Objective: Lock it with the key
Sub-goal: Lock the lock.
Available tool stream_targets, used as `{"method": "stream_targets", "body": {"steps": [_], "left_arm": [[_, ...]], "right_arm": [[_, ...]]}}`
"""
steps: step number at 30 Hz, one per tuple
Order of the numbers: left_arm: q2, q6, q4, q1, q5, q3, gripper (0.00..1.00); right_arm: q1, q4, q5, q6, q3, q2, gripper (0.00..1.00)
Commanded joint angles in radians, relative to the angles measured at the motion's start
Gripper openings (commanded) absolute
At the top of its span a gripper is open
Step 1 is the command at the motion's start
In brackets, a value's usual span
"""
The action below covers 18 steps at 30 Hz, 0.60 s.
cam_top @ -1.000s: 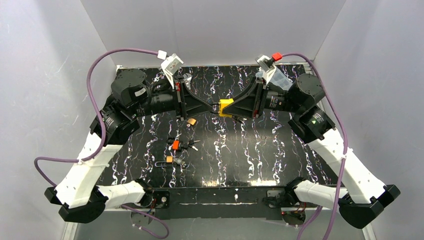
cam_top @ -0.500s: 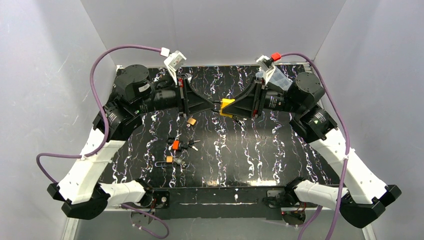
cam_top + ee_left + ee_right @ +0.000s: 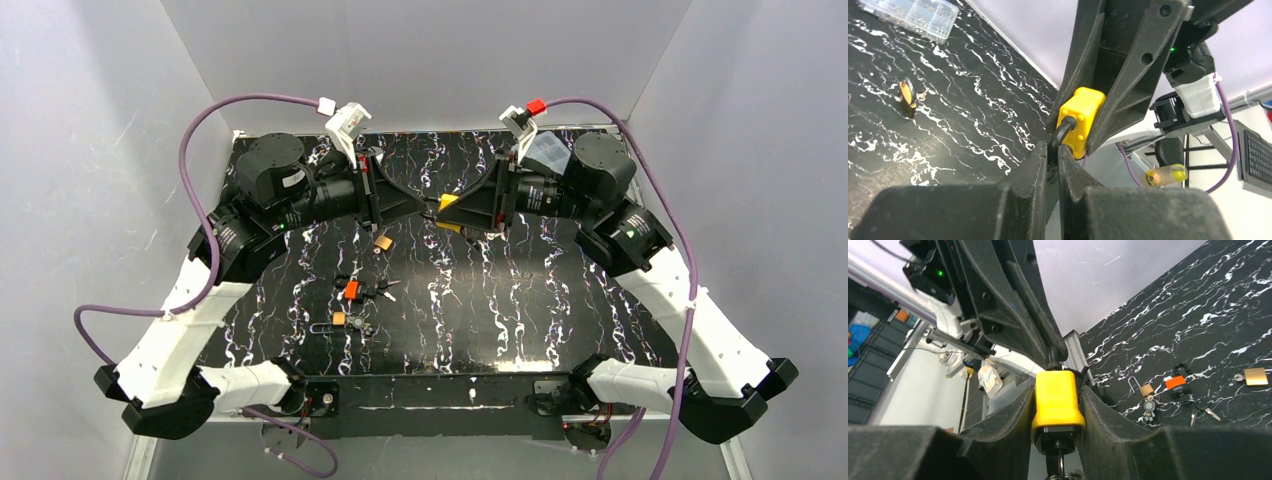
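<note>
hangs in mid-air over the far centre of the desk [image 3: 560,330], between the two arms: yellow padlock [image 3: 450,212]. clamped across its body by the right claw [image 3: 1058,390], fingers part-way apart and pressed flat to both yellow flanks. runs with its long axis left to right, roughly level, black shackle [image 3: 1060,137] pointing left and the black-capped bottom end pointing right, toward the right wrist. pinched at that shackle by the left claw [image 3: 1053,157], fingers squeezed almost together on the black loop. meets tip to tip there, no gap between the two claws. lying on the desk nearer and left of centre, well apart from the held lock: brass padlock [image 3: 382,243], orange padlock [image 3: 350,290] with keys beside it, small tan padlock [image 3: 339,319] nearest. at the far right, by the right arm: clear plastic box [image 3: 548,150].
</note>
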Motion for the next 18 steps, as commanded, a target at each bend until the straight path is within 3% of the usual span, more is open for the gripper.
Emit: {"method": "stream_targets", "body": {"steps": [1,6,14,18], "left_arm": [[0.016,-0.089,-0.02,-0.077,0.02,-0.076,0.0],[-0.025,-0.175,0.078,-0.081,-0.017,-0.144,0.0],[-0.039,-0.17,0.108,-0.071,-0.173,-0.083,0.0],[-0.044,-0.211,0.193,-0.05,-0.153,-0.074,0.0]], "right_arm": [[0.044,0.134,0.137,0.002,0.104,0.07,0.01],[0.044,0.116,0.14,0.017,0.138,0.127,0.01],[0.076,0.103,0.144,-0.021,0.063,0.096,0.01],[0.077,0.101,0.153,-0.033,0.004,0.056,0.01]]}}
